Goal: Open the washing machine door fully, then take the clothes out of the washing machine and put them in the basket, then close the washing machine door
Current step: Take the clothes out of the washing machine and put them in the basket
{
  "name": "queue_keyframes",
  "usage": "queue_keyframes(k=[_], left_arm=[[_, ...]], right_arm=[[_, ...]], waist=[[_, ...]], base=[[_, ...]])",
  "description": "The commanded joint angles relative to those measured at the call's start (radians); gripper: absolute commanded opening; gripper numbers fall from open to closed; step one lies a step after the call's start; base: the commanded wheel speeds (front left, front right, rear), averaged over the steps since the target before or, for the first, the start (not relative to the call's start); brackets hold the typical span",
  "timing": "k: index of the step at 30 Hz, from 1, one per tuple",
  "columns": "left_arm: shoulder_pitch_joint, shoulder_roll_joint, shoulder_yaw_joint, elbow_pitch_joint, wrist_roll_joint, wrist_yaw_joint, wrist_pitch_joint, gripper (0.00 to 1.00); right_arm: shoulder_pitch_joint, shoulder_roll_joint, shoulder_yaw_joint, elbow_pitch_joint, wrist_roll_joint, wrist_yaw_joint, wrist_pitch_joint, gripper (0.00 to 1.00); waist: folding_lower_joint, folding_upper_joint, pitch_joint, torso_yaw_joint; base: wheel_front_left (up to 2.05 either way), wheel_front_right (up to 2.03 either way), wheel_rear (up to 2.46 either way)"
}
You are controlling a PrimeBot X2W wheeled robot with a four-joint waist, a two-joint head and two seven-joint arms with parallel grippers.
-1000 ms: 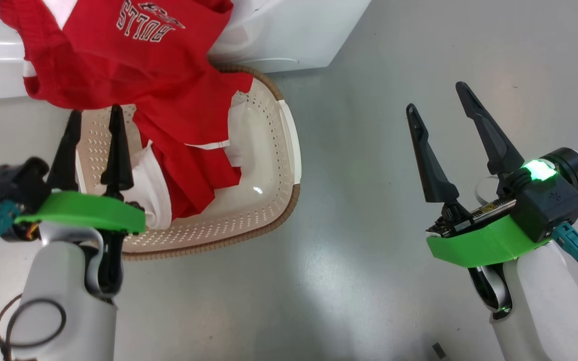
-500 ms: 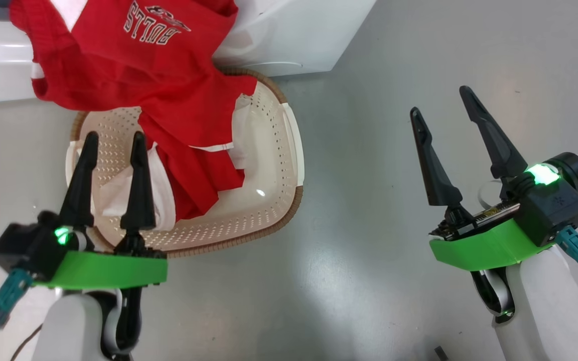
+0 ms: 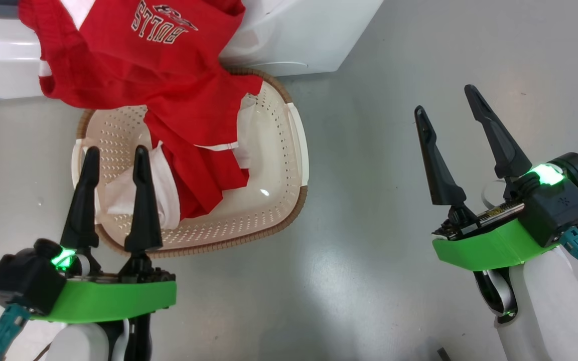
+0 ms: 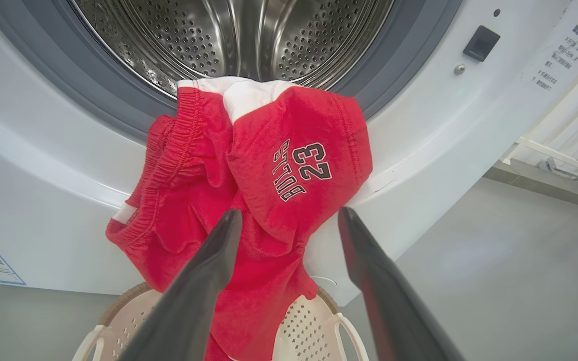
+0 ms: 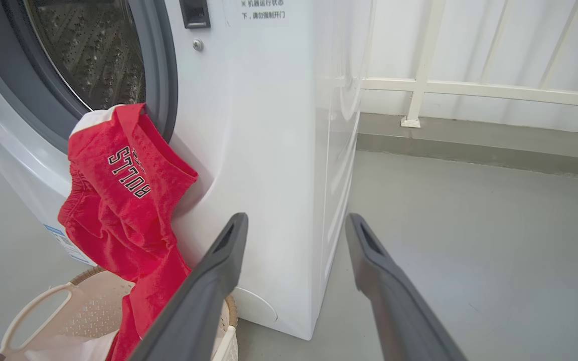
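Half done at best with the clothes [image 4: 269,165]: draped from the drum [image 4: 239,35] lip of the washing machine [image 4: 43,150], across the gasket [image 4: 93,105] and down the white front, tail end already inside the basket [image 3: 274,200]. Reach with the left gripper [image 3: 117,150], fingers spread wide and empty, for the bunched red fold at the lip. Pinch deep into the cloth, lift clear of the rim, then lower straight over the basket. Keep the right gripper [image 3: 444,99], likewise wide and empty, parked aside above the floor [image 3: 369,250], away from the hanging cloth.
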State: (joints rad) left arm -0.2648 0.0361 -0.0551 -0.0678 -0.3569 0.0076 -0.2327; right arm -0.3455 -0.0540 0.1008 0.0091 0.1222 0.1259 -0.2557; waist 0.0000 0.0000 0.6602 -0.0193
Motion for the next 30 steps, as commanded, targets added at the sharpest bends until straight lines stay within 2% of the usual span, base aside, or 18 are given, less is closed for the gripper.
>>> queue_keyframes(k=[1, 18, 30], left_arm=[[0.033, 0.014, 0.025, -0.033, -0.008, 0.009, 0.003, 1.00], [0.027, 0.017, 0.020, -0.021, -0.050, 0.011, 0.006, 1.00], [-0.142, 0.052, 0.046, 0.123, -0.068, -0.010, -0.005, 1.00]], right_arm=[[0.028, 0.004, 0.019, -0.026, 0.004, 0.005, -0.006, 1.00], [0.028, 0.004, 0.021, -0.025, 0.008, 0.005, -0.006, 1.00], [0.020, 0.004, 0.033, -0.016, 0.011, 0.005, -0.006, 1.00]], waist=[[0.0000, 0.0000, 0.000, 0.000], [0.0000, 0.0000, 0.002, -0.007], [0.0000, 0.0000, 0.002, -0.023]], base=[[0.00, 0.00, 0.00], [0.00, 0.00, 0.00], [0.00, 0.00, 0.00]])
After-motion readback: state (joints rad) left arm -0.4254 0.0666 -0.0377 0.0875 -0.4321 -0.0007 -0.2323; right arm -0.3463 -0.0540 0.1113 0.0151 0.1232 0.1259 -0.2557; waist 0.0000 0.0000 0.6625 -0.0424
